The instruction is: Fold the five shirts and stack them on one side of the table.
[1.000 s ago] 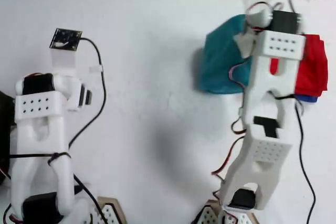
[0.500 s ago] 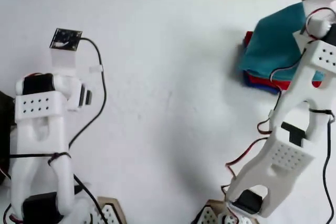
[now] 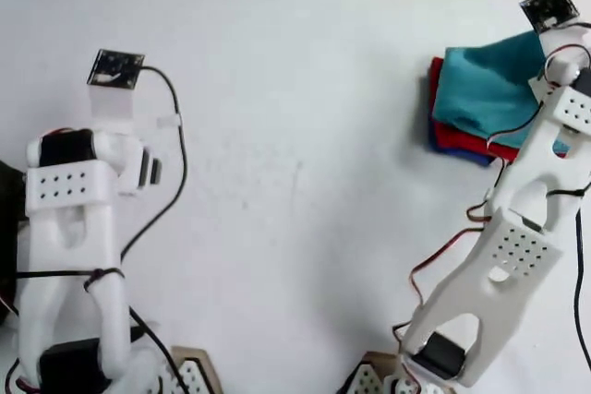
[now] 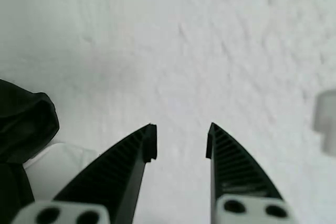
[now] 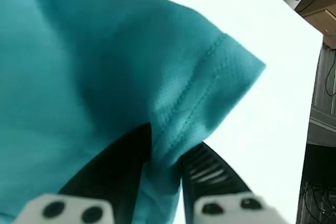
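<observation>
Pinching a fold of the teal shirt (image 5: 94, 61), the right gripper (image 5: 167, 148) is clamped on cloth, with a red shirt (image 3: 438, 108) stacked just beneath. The left gripper (image 4: 181, 142) hangs over the white table (image 4: 220, 45), fingers apart.

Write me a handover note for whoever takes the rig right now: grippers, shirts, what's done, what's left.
Left gripper: open, over bare table, holding nothing.
Right gripper: shut on a fold of the teal shirt.
Shirts: the teal shirt lies on top of a red shirt and a blue shirt, in one stack at the table's edge on the right arm's side.
Done: three colours are stacked; I cannot tell whether more layers lie in the stack.
Left: release the teal shirt, back the right arm off, then check the count against five.
</observation>
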